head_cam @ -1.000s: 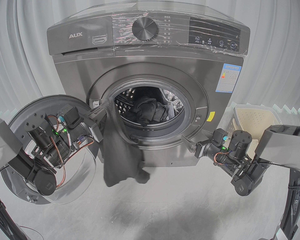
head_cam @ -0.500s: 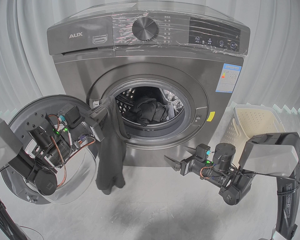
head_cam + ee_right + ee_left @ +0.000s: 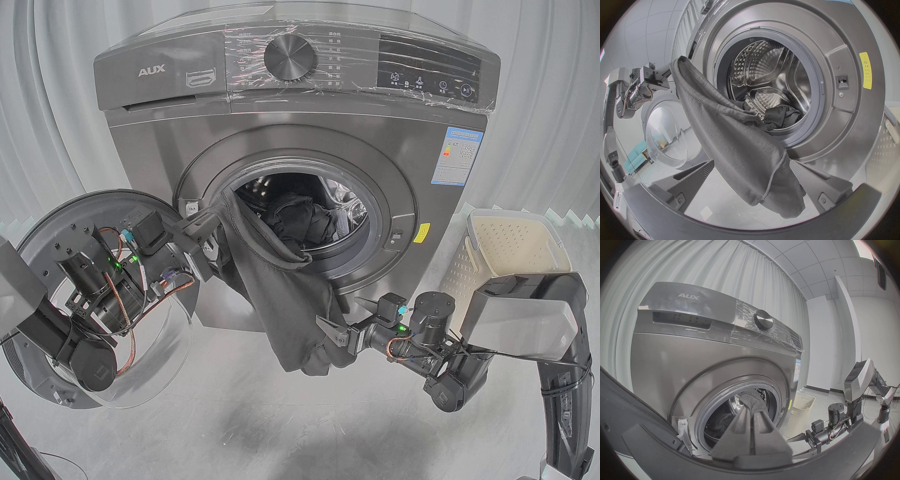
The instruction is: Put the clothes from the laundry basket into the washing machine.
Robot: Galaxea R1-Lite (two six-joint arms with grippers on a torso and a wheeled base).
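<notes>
Right jaws advanced, now straddling dark garment (image 3: 737,147).

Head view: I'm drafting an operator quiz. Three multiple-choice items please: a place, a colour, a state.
1. The laundry basket stands: A) to the robot's right of the washing machine B) on it C) in the drum
2. The hanging garment is: A) white B) dark grey C) red
3. The right gripper is: A) open B) shut on the garment C) shut on the basket
1 A: it stands beside the machine there. 2 B: the garment is dark grey. 3 A: its fingers stand apart either side of the garment.
</notes>
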